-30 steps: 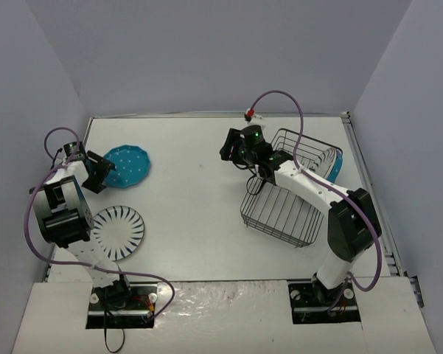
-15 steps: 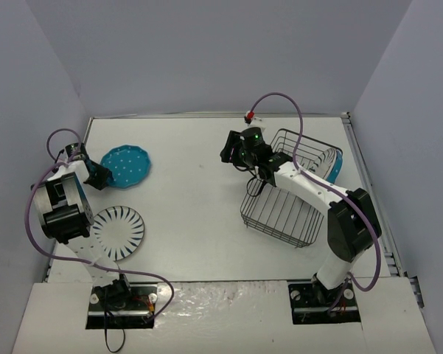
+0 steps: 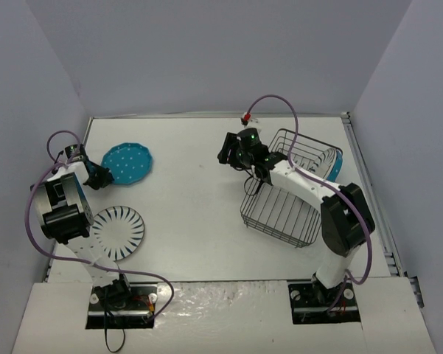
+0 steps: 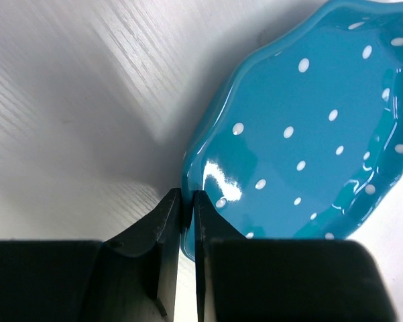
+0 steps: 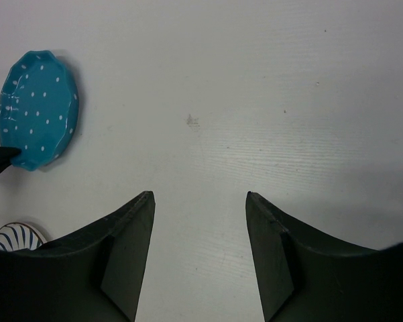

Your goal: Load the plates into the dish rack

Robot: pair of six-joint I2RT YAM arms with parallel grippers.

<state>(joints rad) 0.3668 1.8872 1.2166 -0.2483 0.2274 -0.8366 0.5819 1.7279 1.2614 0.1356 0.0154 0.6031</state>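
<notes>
The left gripper [image 4: 188,204] is pinched shut on the scalloped rim of the teal dotted plate [image 4: 308,134], with one finger on each face of the lip. An edge grip like this suits a thin, shallow plate that has to go into the rack upright between prongs. In the left wrist view the plate seems tipped up at the gripped side, with a shadow beneath it, though I cannot tell for sure whether it is clear of the table [image 3: 199,221].

In the top view this plate sits at the far left of the table, well apart from the dish rack [image 3: 280,214] on the right. The striped plate [image 3: 118,232] lies flat near the left arm's base, untouched. At the rack's far right end a white rim and a teal rim show. These are probably racked plates [image 3: 330,164] standing on edge, so about half the job looks done.

The right gripper [image 5: 200,201] hangs over bare table just left of the rack, fingers well apart and holding nothing. It seems placed to receive the plate, since the rack looks beyond the left arm's easy reach.
</notes>
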